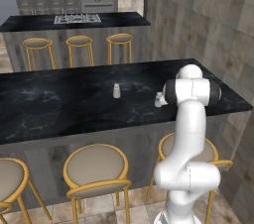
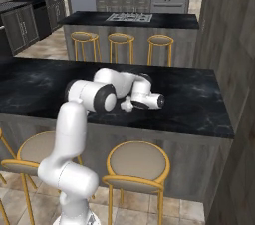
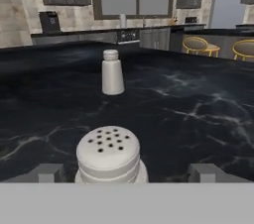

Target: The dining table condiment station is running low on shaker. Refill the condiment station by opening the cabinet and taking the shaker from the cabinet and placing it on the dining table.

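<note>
gripper (image 3: 124, 172) spread wide, fingertips (image 3: 47, 172) set well clear on either side of the shaker (image 3: 109, 154); nothing clamped, no contact visible between pads and shaker body. shaker stood upright on the black marble worktop (image 3: 198, 104), directly between the open fingers, perforated cap toward the hand camera. in the left base view, same shaker (image 1: 158, 100) seen just beside the arm's wrist, near the worktop's right end; in the right base view, partly hidden behind the hand (image 2: 127, 104).

second shaker (image 3: 112, 72) noted farther along the worktop, upright, well apart from the gripper and the first shaker; also visible mid-worktop from the left base view (image 1: 116, 90). no obstruction between the two.

gold-framed stools (image 1: 96, 171) lined along the near side of the worktop, more stools (image 1: 79, 42) at the far island with cooktop (image 1: 77, 18). dark wood-grain cabinet (image 2: 231, 45) stood at the right, past the worktop's end.
</note>
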